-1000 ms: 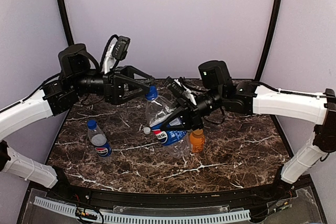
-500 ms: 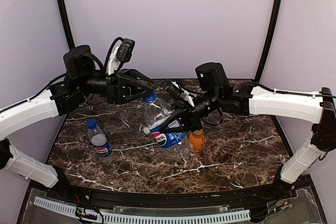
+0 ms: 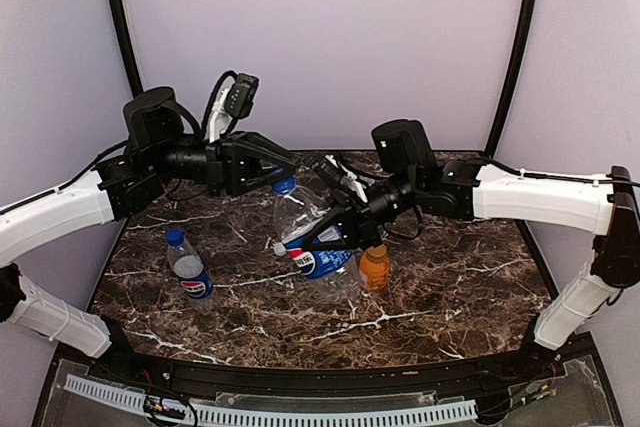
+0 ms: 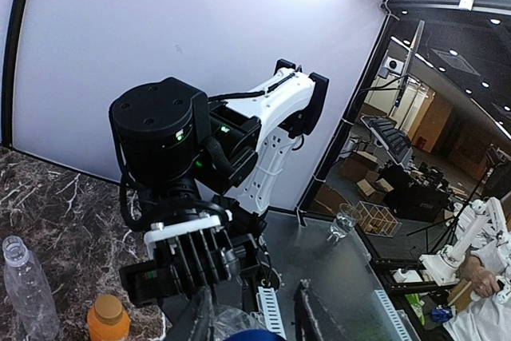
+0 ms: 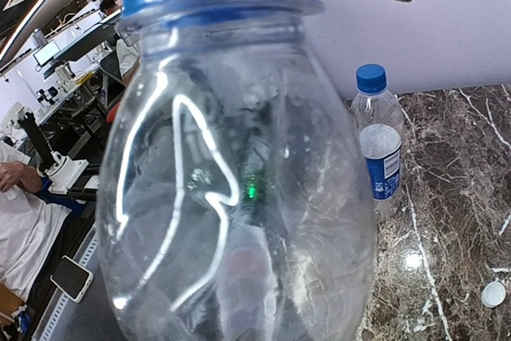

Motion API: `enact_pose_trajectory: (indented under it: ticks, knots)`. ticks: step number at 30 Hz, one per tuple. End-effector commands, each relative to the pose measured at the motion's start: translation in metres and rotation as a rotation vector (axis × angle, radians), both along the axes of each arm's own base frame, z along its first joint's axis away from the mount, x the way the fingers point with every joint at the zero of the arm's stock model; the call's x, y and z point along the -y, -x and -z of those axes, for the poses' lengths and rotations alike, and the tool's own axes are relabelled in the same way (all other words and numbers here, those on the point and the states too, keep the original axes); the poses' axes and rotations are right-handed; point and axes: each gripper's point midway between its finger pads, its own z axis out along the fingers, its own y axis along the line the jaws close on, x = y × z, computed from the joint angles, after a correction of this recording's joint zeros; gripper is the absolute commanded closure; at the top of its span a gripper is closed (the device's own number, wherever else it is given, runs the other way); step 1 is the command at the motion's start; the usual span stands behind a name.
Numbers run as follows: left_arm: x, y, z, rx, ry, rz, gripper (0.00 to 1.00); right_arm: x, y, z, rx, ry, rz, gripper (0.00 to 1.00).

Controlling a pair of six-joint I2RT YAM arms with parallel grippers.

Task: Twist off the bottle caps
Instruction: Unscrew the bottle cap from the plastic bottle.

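My right gripper point(image 3: 335, 227) is shut on the body of a clear Pepsi bottle point(image 3: 310, 232), holding it tilted above the table. The bottle point(image 5: 239, 181) fills the right wrist view. Its blue cap point(image 3: 285, 185) points toward the left arm. My left gripper point(image 3: 276, 175) is closing on that cap, and the cap's top point(image 4: 247, 335) shows between the fingers point(image 4: 200, 317) at the bottom edge of the left wrist view. A small blue-capped bottle point(image 3: 187, 267) stands at the left. A short orange bottle point(image 3: 375, 267) stands right of centre. A loose white cap point(image 3: 279, 248) lies on the table.
A clear unlabelled bottle point(image 4: 24, 285) with an open neck sits beside the orange bottle point(image 4: 108, 317). The dark marble table point(image 3: 460, 287) ends at a black front rail. Black frame poles point(image 3: 515, 47) rise at the back corners.
My left gripper has moved right and down onto the blue cap, and its fingers are closing round it. The right arm has lowered the bottle slightly.
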Motion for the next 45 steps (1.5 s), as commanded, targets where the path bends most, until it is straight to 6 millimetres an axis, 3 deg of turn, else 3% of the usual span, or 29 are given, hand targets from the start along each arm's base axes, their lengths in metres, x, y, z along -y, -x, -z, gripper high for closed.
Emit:
enact_pose_trajectory:
  ticks: [1,8,24,29,34,38,45]
  knots:
    - [-0.002,-0.001,0.004,0.007,-0.012,-0.041,0.61,-0.001,-0.013,-0.02,0.047,-0.059,0.064,0.99]
    - [-0.003,-0.003,0.006,0.008,-0.013,-0.055,0.53,0.0,-0.016,-0.019,0.044,-0.055,0.079,0.99]
    - [-0.008,-0.034,0.004,-0.035,-0.015,-0.267,0.76,-0.001,-0.036,-0.009,0.09,-0.015,0.194,0.99]
    - [-0.014,-0.062,0.009,-0.114,-0.04,-0.45,0.79,0.001,-0.066,-0.007,0.152,0.02,0.378,0.99]
    - [-0.023,-0.096,0.027,-0.185,-0.09,-0.678,0.78,0.009,-0.096,0.0,0.215,0.047,0.57,0.99]
    - [-0.019,-0.103,0.035,-0.186,-0.112,-0.691,0.69,0.011,-0.101,-0.003,0.242,0.023,0.603,0.99]
    - [-0.013,-0.085,0.023,-0.106,-0.077,-0.583,0.41,0.01,-0.082,0.0,0.228,0.013,0.493,1.0]
